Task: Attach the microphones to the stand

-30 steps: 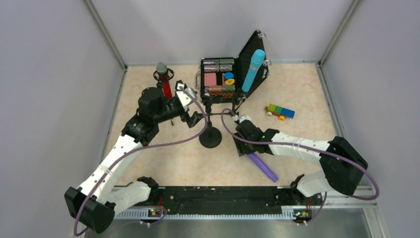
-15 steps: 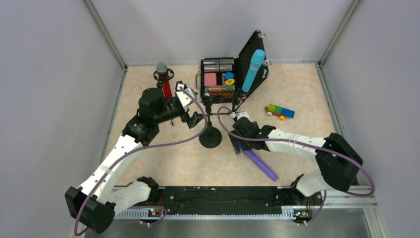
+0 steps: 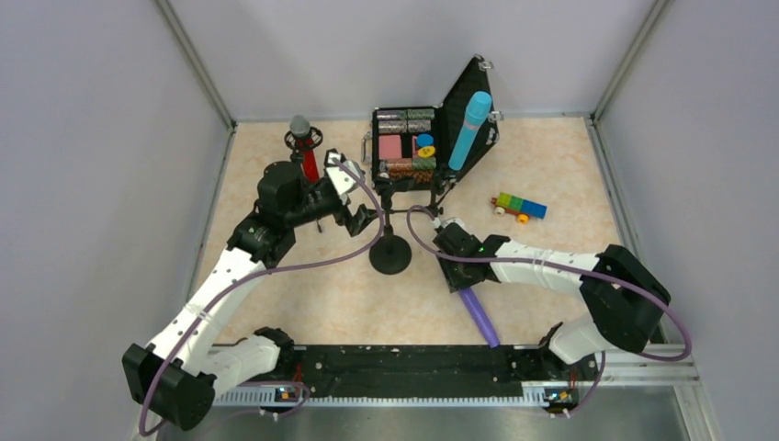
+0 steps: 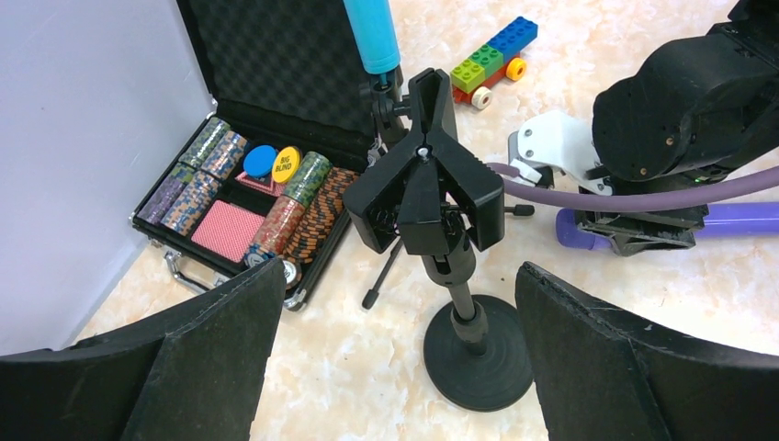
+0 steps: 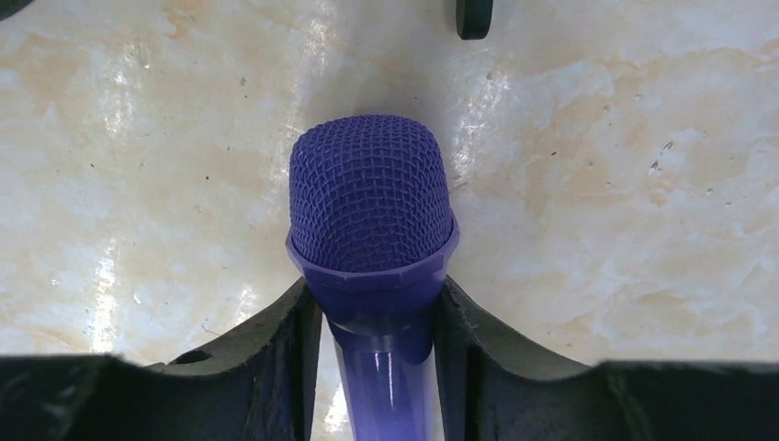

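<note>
Although two microphones appear to sit in clips already, the third is not yet on the stand.

Far left: glittery red microphone with a silver mesh head (image 3: 303, 152), upright in the stand's left holder.

Left gripper (image 3: 354, 195): jaws wide apart and holding nothing. It hovers facing the black stand with a round base (image 3: 390, 255), whose empty black spring clip (image 4: 424, 193) fills the left wrist view.

Behind the stand: open black case of poker chips (image 3: 404, 142). In front of its lid the light blue microphone (image 3: 468, 129) stands in the right holder.

Right gripper (image 3: 457, 271): clamped on the purple microphone (image 5: 372, 197) just below its mesh head. The long handle trails toward the front rail (image 3: 404, 363). Cannot tell whether it is lifted off the table (image 3: 303, 294).

Far right: multicoloured toy-brick car (image 3: 519, 207), well apart.

Risks, as judged:
- Grip sits at one end, so the handle may swing or slip when raised.
- Nothing steadies the stand, so pushing into the clip could tip it and dislodge the other two.
- The swinging handle could strike the rail.
</note>
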Robot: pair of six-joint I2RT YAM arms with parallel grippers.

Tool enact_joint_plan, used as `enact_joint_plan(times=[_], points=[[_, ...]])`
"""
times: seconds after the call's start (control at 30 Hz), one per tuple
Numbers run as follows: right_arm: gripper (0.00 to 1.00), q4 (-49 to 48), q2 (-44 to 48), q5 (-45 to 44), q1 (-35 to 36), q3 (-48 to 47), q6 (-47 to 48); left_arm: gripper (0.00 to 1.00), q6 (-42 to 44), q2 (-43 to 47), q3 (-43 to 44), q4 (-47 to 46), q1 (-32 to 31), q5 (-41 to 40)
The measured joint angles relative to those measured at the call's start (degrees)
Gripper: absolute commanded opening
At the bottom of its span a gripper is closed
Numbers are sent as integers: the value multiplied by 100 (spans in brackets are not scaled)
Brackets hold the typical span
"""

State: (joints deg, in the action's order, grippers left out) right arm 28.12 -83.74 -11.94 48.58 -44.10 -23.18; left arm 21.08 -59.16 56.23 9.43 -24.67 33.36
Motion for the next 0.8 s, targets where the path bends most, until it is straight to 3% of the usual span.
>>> enact_joint_plan(times=[0.13, 0.2, 0.3, 0.37, 0.5, 0.8], points=[[26, -61, -33, 7, -13, -33, -304, 99, 0, -24, 0, 0, 22, 0], [30, -94, -33, 26, -52, -31, -422, 99, 0, -24, 0, 0, 24, 0], [45, -238, -33, 22, -166, -31, -535, 99, -2, -24, 0, 0, 26, 0], [66, -365, -31, -28, -219, -31, -505, 99, 0, -24, 0, 0, 26, 2], [81, -455, -7, -162, -225, -31, -275, 99, 0, -24, 0, 0, 28, 0], [72, -162, 28, -138, -225, -31, 223, 99, 7, -24, 0, 0, 42, 2]])
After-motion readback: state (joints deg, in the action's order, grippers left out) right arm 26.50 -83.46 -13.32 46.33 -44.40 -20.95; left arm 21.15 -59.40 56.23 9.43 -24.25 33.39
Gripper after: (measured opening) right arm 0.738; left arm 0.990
